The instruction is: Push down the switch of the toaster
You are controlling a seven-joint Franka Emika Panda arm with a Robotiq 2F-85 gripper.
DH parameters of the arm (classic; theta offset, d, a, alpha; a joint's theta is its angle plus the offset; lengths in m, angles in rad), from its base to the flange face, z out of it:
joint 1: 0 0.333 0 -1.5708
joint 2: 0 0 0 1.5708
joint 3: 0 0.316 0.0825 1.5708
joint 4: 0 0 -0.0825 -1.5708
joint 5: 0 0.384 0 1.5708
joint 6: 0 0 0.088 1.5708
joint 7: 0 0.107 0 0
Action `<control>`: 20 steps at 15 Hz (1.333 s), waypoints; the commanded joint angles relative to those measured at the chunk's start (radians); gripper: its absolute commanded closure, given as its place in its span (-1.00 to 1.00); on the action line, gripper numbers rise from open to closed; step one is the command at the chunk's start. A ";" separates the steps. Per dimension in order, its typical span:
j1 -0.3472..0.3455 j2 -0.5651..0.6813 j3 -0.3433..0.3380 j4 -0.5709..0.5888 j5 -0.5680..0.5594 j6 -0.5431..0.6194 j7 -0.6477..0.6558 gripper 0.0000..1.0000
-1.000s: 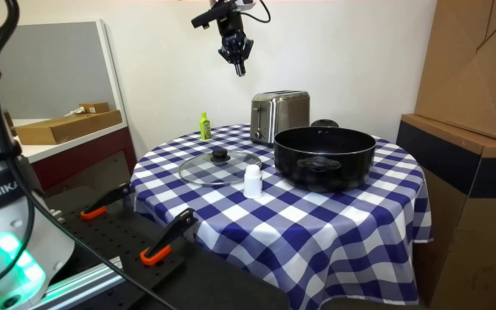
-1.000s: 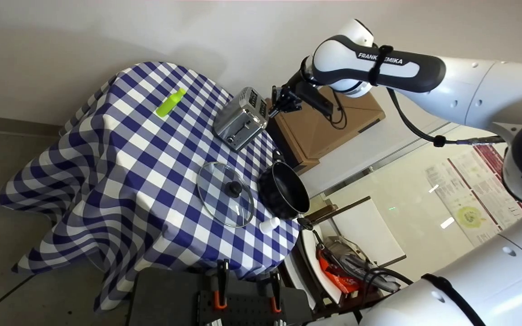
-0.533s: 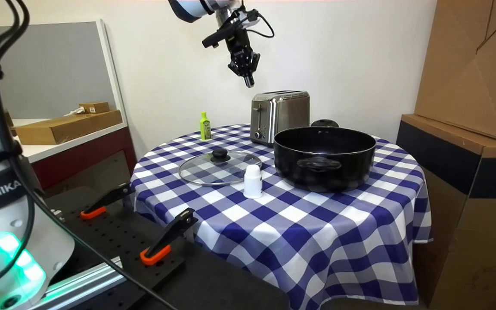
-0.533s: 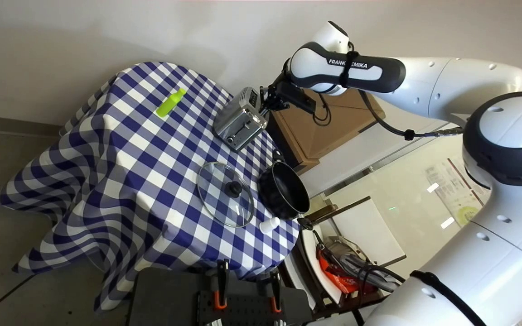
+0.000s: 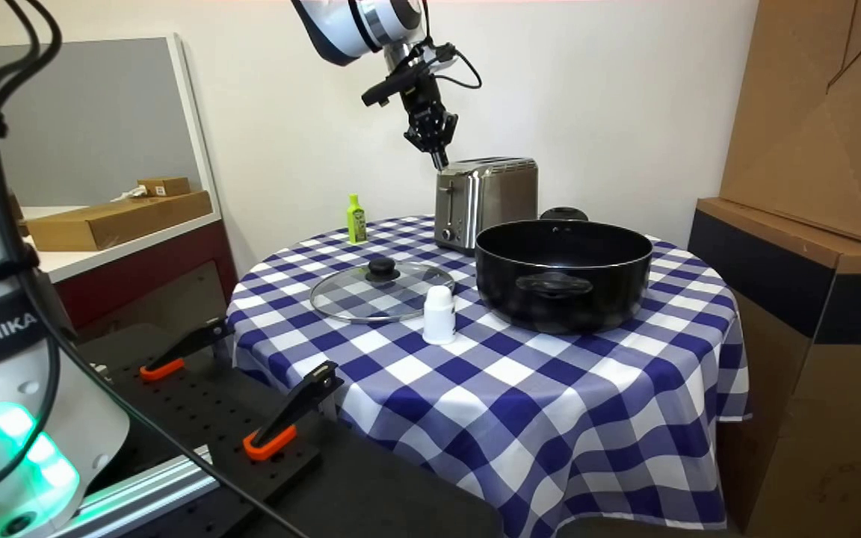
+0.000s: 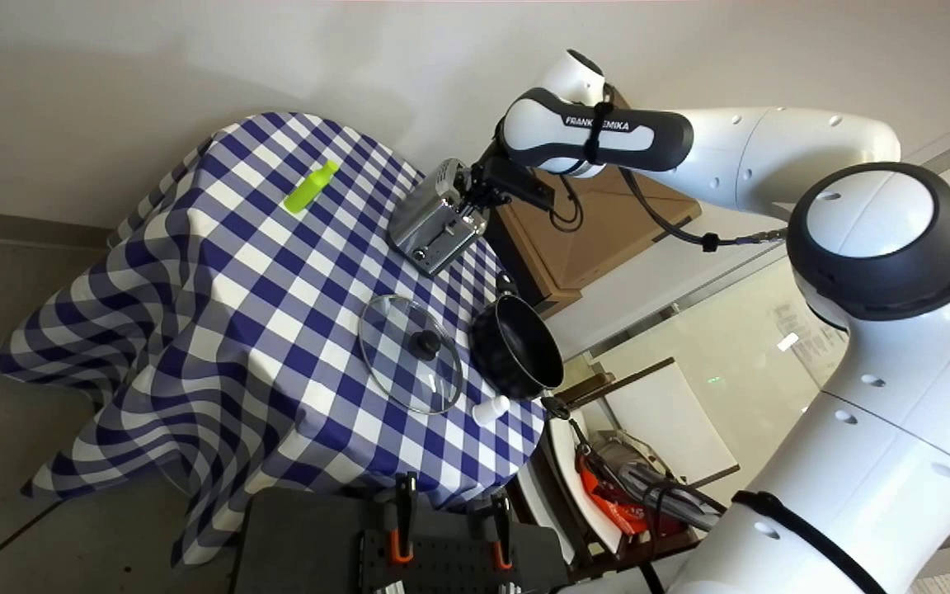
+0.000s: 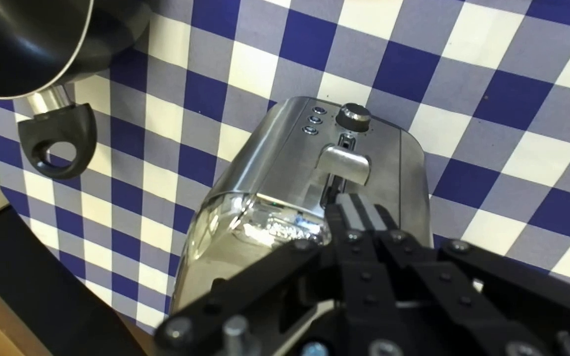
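The silver toaster (image 5: 509,202) stands upright at the back of the checkered table; it also shows in an exterior view (image 6: 419,223) and in the wrist view (image 7: 280,173). Its switch, a curved metal lever (image 7: 345,164), sits in a dark vertical slot on the end face, above the round knob. My gripper (image 7: 356,202) is shut with its two pads together and nothing between them. In the wrist view the fingertips overlap the slot's upper end, just short of the lever. In an exterior view my gripper (image 5: 440,166) points down at the toaster's top front edge. Contact cannot be told.
A black pot (image 5: 565,295) stands beside the toaster, its handle (image 7: 60,141) near it. A glass lid (image 5: 348,291), a white bottle (image 5: 439,320) and a green bottle (image 5: 356,224) stand on the table. Cardboard boxes (image 5: 789,388) stand beside it, and a wall behind.
The arm has moved down and toward the toaster, from well above it to its top front edge. The gripper stays shut. The toaster and the other objects have not moved.
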 commanded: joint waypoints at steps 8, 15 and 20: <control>0.037 0.125 -0.035 0.096 -0.003 -0.011 0.011 1.00; 0.028 0.189 -0.030 0.105 0.027 -0.003 0.001 1.00; 0.016 0.249 -0.014 0.127 0.080 0.022 -0.011 1.00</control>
